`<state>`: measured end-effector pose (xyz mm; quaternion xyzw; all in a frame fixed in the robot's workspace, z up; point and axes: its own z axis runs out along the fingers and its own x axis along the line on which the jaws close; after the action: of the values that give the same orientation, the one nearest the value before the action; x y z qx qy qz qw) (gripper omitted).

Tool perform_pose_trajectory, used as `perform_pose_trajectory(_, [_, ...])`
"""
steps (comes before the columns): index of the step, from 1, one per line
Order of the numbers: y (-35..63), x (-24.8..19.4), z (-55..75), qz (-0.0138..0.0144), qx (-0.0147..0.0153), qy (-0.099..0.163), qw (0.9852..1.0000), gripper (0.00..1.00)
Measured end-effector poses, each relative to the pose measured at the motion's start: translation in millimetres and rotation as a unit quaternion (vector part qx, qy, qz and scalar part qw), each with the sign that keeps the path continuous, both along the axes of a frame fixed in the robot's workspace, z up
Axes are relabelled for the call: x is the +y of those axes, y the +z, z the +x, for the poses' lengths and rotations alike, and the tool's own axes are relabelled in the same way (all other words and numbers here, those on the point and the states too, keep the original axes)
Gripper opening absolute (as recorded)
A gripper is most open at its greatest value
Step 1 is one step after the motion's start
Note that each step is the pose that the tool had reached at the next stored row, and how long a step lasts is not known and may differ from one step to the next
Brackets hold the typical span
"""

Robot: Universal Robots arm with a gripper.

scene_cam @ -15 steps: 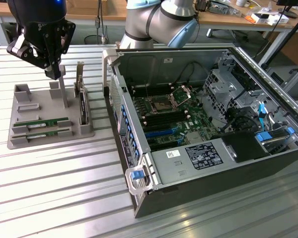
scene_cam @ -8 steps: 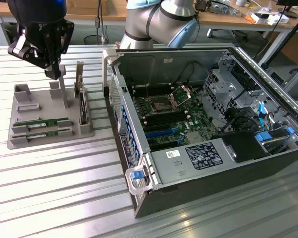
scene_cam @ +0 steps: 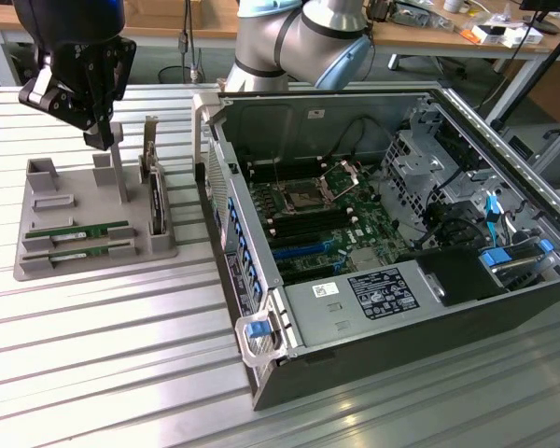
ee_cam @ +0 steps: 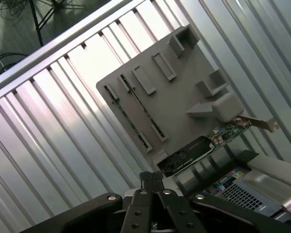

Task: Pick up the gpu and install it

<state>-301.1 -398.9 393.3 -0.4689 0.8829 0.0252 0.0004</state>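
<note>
Gripper: the black two-finger gripper [scene_cam: 101, 140] sits in the upper left of the exterior view, above the far end of the tray. Its fingers are pressed together and pinch nothing.
Tray: a flat grey plastic tray [scene_cam: 37, 266] with grooves and blocks lies at the exterior view's left on a ribbed metal table [scene_cam: 121, 373].
Memory stick: a long, thin green circuit-board stick with a white label [scene_cam: 84, 231] lies in a groove in the near half of the tray, well below the gripper.
Twin stick: a matching green stick [scene_cam: 84, 248] lies just beside the memory stick and parallel to it. The task means neither of the two.
Long axis: both sticks run across the frame from left to right. Their right ends sit slightly higher and point toward the case.
Gpu: a black card with a metal bracket [scene_cam: 155, 201] stands on edge at the tray's right side, between the sticks and the case.
Case: an open dark computer case [scene_cam: 355, 373] takes up the centre and right of the exterior view.
Exterior view adds: the inside of the case, with a green motherboard [scene_cam: 308, 224].
Wrist view adds: the tray seen from above, the sticks as thin edge-on lines, and the closed fingertips [ee_cam: 152, 178] near the card.
</note>
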Motion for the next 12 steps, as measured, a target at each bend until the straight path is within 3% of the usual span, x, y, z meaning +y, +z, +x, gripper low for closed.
perform_pose_trajectory(12, [0.0,0.0,0.0,0.0,0.0,0.036,0.9993,0.1])
